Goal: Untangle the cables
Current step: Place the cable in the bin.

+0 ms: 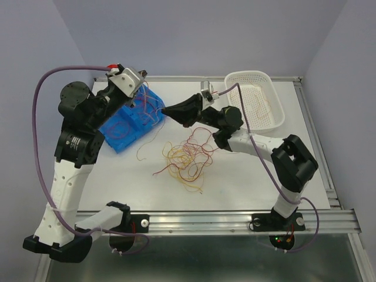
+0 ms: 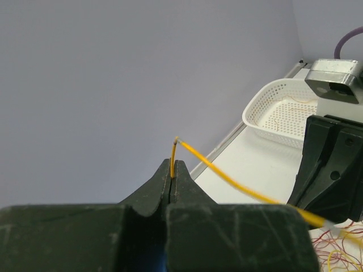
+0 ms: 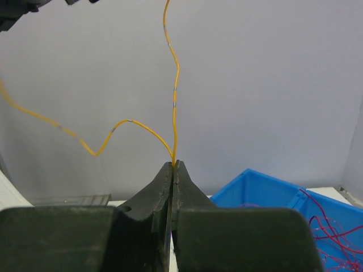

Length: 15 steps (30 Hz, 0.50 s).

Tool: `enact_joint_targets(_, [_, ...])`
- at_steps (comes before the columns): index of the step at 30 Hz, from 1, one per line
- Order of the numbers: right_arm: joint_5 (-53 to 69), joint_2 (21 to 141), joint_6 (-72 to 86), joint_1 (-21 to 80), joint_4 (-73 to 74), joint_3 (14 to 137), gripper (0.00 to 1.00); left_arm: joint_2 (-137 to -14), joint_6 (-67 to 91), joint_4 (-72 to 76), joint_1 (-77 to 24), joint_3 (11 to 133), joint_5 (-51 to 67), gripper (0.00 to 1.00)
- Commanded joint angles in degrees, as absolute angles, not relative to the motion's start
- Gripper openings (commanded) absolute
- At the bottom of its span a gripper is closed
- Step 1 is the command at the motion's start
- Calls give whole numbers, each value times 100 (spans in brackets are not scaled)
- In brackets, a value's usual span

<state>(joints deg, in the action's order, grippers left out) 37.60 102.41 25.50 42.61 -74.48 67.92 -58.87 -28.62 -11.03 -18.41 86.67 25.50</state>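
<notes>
Overhead camera looks down from above and behind my bases, far off, the whole table in frame. Left wrist camera sits tight behind my left gripper, white basket at 2 o'clock. Right wrist camera hugs my right gripper, facing the wall, blue bin at 4 o'clock. Overhead shares both containers.

The cables mix dark maroon with yellow-orange strands on a white bench. At ten o'clock, a bright blue bin holds maroon strands; at two o'clock, a white basket with a dotted hole pattern. Both arms' jaws are matte black, scuffed pale
</notes>
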Motion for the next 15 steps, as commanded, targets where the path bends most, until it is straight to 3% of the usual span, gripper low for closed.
enact_joint_targets(1, [3122,9565,2557,4167,-7568,6487,1,-5871,-2751,-827,-1881,8447,2672,1])
enact_joint_targets(2, [2729,9467,2662,4096,-7454,6269,0,-5862,-2725,-635,-1881,8237,2654,17])
enact_joint_targets(9, [1399,8921,3646,2402,-5654,6301,0,-6283,-2637,-26,-1872,7287,2523,65])
enact_joint_targets(10, [1293,8877,3734,2182,-5469,6293,1,-6441,-2593,78,-1872,7225,2488,77])
enact_joint_targets(11, [1031,8842,3840,1814,-5214,6258,0,-6495,-2497,201,-1872,6998,2418,99])
enact_joint_targets(15, [239,8561,3640,1205,-4624,6091,1,-6495,-2215,1183,-1872,6145,2276,99])
